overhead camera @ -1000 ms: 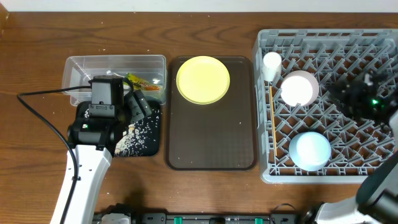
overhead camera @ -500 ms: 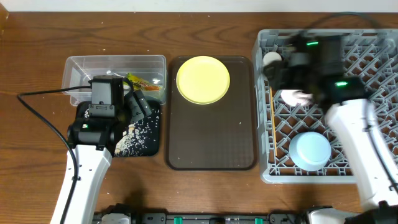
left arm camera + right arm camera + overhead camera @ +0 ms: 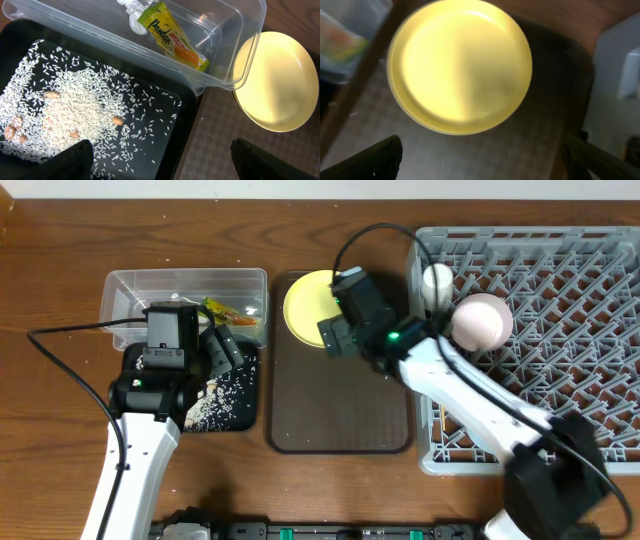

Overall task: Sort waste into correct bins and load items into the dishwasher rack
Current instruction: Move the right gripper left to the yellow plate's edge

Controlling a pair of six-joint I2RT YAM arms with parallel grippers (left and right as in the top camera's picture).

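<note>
The right tool (image 3: 485,167) is held over the plate (image 3: 460,65), fingers spread wide, nothing gripped. The plate lies flat at the 12 o'clock end of the brown tray (image 3: 340,410), with the rack (image 3: 560,300) at its 3 o'clock. The left tool (image 3: 160,167) is likewise spread and empty above the rice (image 3: 75,110) in the black tray (image 3: 180,135).

A slip is judged likely: the low rim offers little purchase, so the plate may be pushed along the tray rather than lifted. On transfer, the cup (image 3: 436,280) at the rack edge may be struck.
</note>
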